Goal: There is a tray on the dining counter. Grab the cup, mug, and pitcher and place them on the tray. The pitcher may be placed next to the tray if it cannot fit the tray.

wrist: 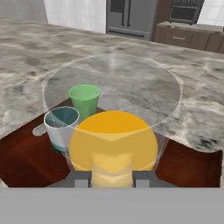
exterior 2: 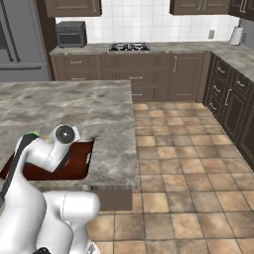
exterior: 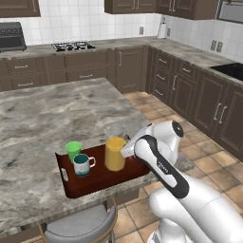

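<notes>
The dark red-brown tray lies at the near edge of the dining counter. On it stand the green cup, the teal-and-white mug and the yellow-orange pitcher with its clear glass top. My gripper is shut on the pitcher's handle from the right side of the tray. In the hand view the pitcher stands close in front, with the cup and mug behind it to the left on the tray. The arm hides most of the tray in the right base view.
A grey-seated stool stands under the counter's near edge, below the tray. Tiled floor runs to the right of the island. Dark wall cabinets with a stovetop line the back and right walls.
</notes>
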